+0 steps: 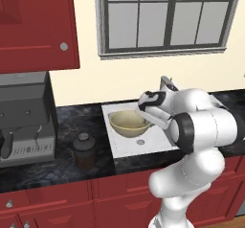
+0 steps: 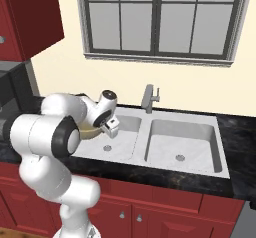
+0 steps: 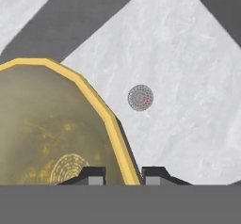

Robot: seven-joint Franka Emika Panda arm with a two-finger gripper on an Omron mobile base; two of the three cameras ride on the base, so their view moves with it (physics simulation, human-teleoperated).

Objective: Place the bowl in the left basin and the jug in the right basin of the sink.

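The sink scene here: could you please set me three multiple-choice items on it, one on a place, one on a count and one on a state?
1. Where is the jug?
A. on the counter left of the sink
B. in the right basin
C. inside the bowl

2. How many round drains show in the right base view?
A. one
B. two
C. four

3. How is the gripper?
A. wide open
B. shut on the bowl's rim
C. shut on the jug

Answers: 1 A, it stands beside the coffee machine. 2 B, one per basin. 3 B, the rim runs between the fingertips.

A black marbled bench [image 1: 72, 121] carries the jug [image 1: 84, 150], a grey coffee machine [image 1: 24, 121] and the sink [image 2: 222, 162].
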